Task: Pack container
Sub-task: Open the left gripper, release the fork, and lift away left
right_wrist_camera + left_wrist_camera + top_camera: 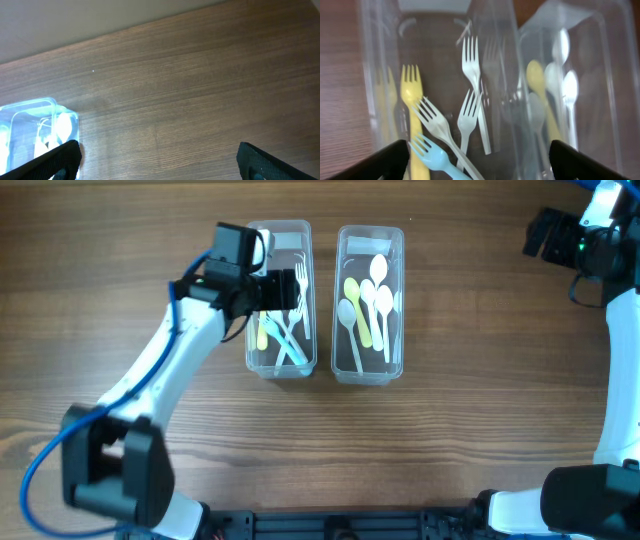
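Note:
Two clear plastic containers stand side by side on the wooden table. The left container (252, 363) holds several forks: yellow (411, 100), white (472, 65) and light blue (436, 157). The right container (400, 300) holds several spoons, white (379, 270) and yellow (352, 288). My left gripper (287, 290) hovers open over the left container, with nothing between its fingers (480, 162). My right gripper (540, 235) is open and empty at the far right of the table, away from both containers; its fingertips frame bare wood (160, 160).
The right container's corner (50, 107) shows at the left edge of the right wrist view. Bare wooden tabletop (450, 440) surrounds the containers. The arm bases stand at the front edge.

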Robot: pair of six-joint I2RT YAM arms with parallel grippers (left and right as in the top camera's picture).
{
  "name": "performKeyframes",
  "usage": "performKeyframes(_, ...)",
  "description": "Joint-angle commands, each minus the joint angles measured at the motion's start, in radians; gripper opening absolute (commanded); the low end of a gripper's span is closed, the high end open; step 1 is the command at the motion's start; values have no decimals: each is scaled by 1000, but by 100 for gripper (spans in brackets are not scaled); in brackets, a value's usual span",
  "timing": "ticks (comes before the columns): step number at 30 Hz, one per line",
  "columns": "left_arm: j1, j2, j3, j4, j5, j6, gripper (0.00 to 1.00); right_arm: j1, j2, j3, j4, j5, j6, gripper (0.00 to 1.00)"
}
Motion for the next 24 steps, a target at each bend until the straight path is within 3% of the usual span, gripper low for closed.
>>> performKeyframes(1, 77, -193, 15, -16, -72, -3, 100, 3, 5, 1, 3, -4, -10, 100)
performKeyframes(5, 191, -318, 15, -75, -206, -3, 100, 3, 5, 1, 3, -4, -10, 100)
performKeyframes(11, 339, -402, 15, -106, -199, -3, 100, 3, 6, 1, 3, -4, -10, 100)
performKeyframes(24, 375, -399, 15, -119, -199, -3, 100, 3, 5, 1, 3, -4, -10, 100)
